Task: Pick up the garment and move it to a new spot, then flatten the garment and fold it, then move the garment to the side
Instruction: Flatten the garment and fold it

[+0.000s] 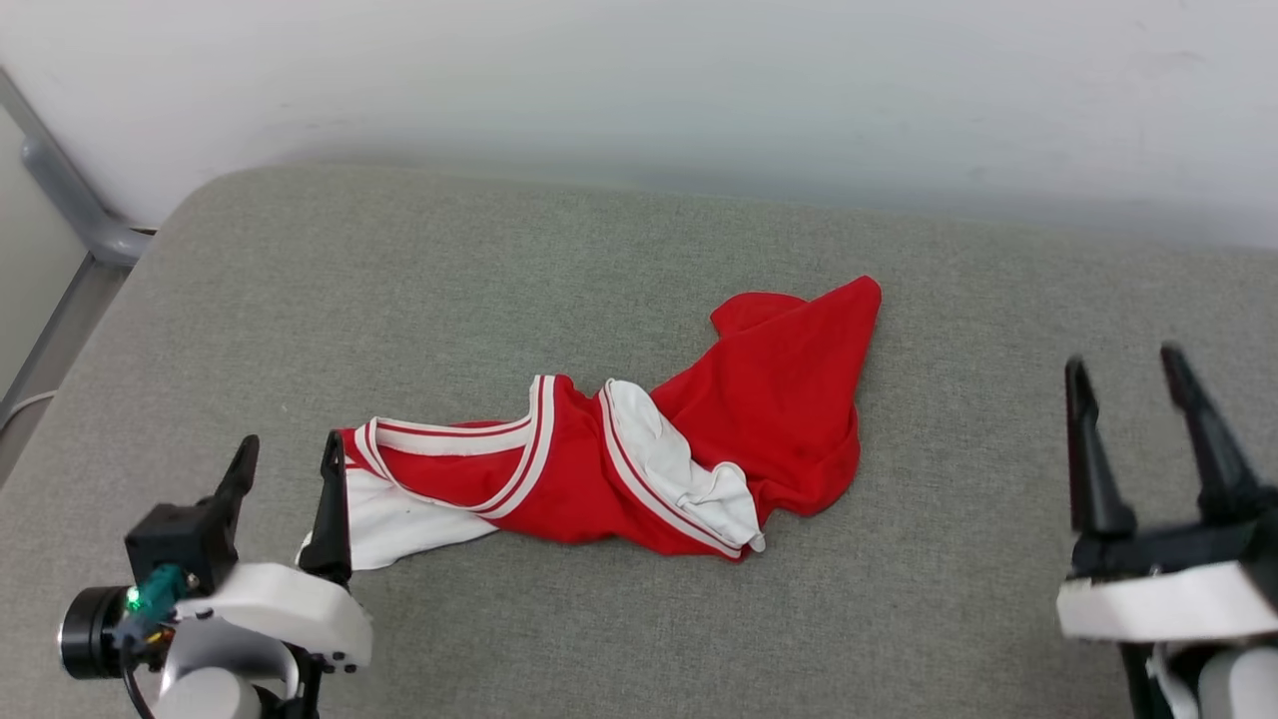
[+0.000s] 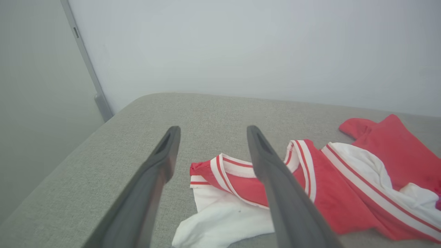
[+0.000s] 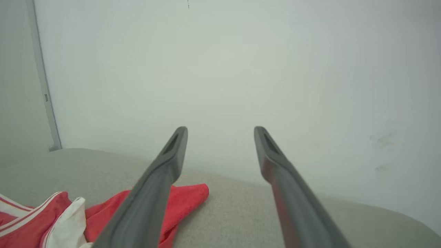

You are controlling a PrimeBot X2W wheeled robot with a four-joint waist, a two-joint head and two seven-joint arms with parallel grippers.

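The garment point(image 1: 769, 399) is a red jersey with white parts and striped trim, lying crumpled across the middle of the grey cushioned surface point(image 1: 499, 260). My left gripper point(image 1: 290, 454) stands open at the lower left, its right finger at the jersey's white end, nothing held between the fingers. The left wrist view has the garment point(image 2: 317, 193) lying past and to the right of the open left gripper point(image 2: 212, 132). My right gripper point(image 1: 1123, 364) is open at the lower right, well clear of the cloth. The right wrist view puts the garment point(image 3: 187, 198) at lower left of the open right gripper point(image 3: 220, 132).
A pale wall point(image 1: 699, 90) runs along the far edge of the surface. A grey metal rail point(image 1: 70, 195) stands at the far left corner. The cushion's left edge point(image 2: 69, 158) drops off close to my left gripper.
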